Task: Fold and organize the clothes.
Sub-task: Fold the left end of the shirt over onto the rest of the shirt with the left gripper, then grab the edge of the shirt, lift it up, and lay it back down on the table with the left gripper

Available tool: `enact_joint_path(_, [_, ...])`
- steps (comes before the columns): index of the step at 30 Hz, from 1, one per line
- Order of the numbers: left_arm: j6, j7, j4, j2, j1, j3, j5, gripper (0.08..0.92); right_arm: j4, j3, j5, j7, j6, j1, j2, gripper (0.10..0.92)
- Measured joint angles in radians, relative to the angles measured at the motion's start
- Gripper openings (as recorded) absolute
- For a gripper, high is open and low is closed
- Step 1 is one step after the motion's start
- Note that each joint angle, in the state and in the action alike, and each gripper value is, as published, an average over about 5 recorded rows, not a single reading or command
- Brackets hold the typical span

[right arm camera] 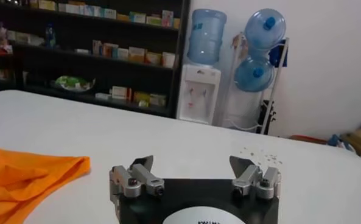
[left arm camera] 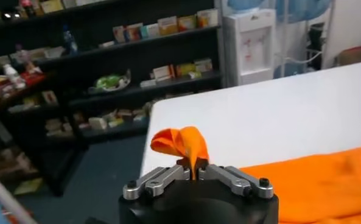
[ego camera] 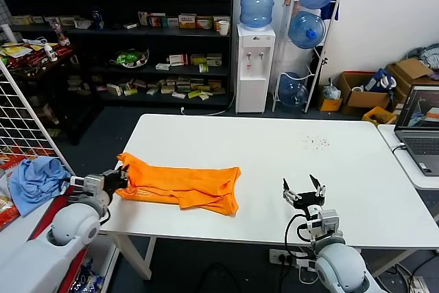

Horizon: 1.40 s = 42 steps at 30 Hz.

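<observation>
Left hand point(left arm camera: 195, 173) pinches one orange T-shirt point(ego camera: 182, 186); we note right hand point(ego camera: 304, 191) spread above the tabletop point(ego camera: 274, 149).

Head view high, angled down over the table point(ego camera: 274, 142); wrist views low, skimming it (shelves point(right arm camera: 95, 36) shared)

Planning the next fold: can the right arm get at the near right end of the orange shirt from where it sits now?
Probably yes. The right gripper is open and empty above bare table, and nothing lies between it and the T-shirt. The left gripper is shut on the shirt's far end, well clear.
</observation>
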Motion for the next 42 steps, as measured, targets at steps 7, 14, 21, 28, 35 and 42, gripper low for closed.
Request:
enact_joint_path(7, [0.047,-0.066,-0.1,-0.084,-0.021,0.083,-0.066,0.129,-0.026,0.005,-0.023,-0.001,0.008,0.01,0.019,0.823])
enact_joint_path(14, [0.061,-0.116,-0.123,-0.206,-0.063,0.176,-0.098,0.129,-0.052,0.011,-0.037,-0.003,0.011,0.017,0.033,0.823])
enact_joint_path(21, [0.064,-0.15,-0.098,-0.335,-0.106,0.244,-0.1,0.129,-0.066,0.011,-0.045,-0.006,0.011,0.017,0.043,0.823])
enact_joint_path(28, [0.049,-0.159,-0.04,-0.456,-0.123,0.281,-0.088,0.154,-0.071,0.005,-0.046,-0.006,0.007,0.022,0.044,0.823])
enact_joint_path(35, [-0.013,-0.142,0.014,-0.534,-0.129,0.282,-0.098,0.342,-0.078,-0.007,-0.046,-0.006,0.0,0.033,0.049,0.823])
enact_joint_path(42, [-0.083,-0.12,-0.005,-0.533,-0.11,0.267,-0.113,0.541,-0.082,-0.018,-0.044,-0.006,-0.007,0.041,0.051,0.823])
